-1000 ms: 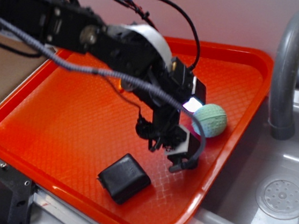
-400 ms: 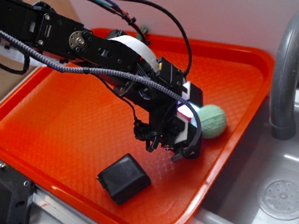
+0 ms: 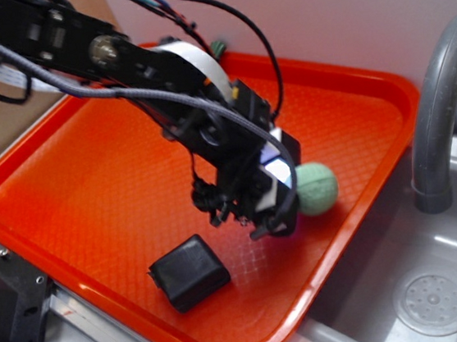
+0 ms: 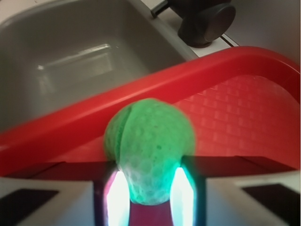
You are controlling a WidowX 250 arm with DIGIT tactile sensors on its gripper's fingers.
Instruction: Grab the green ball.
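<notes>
In the exterior view I see the green ball (image 3: 316, 188) right of centre, on the red tray (image 3: 71, 164) near its right rim, with my gripper (image 3: 275, 207) against its left side and a black block (image 3: 189, 271) lower left. On the wrist view, the fingers (image 4: 117, 193) flank the ball's (image 4: 149, 141) lower half, apparently clasping it.

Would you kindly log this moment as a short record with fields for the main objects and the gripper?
surface: orange tray beside a grey sink
target: green ball, near the tray's sink-side rim
gripper: gripper, fingers either side of the ball in the wrist view; contact not clear
other object: black block, apart from the ball
fixture: grey faucet
</notes>
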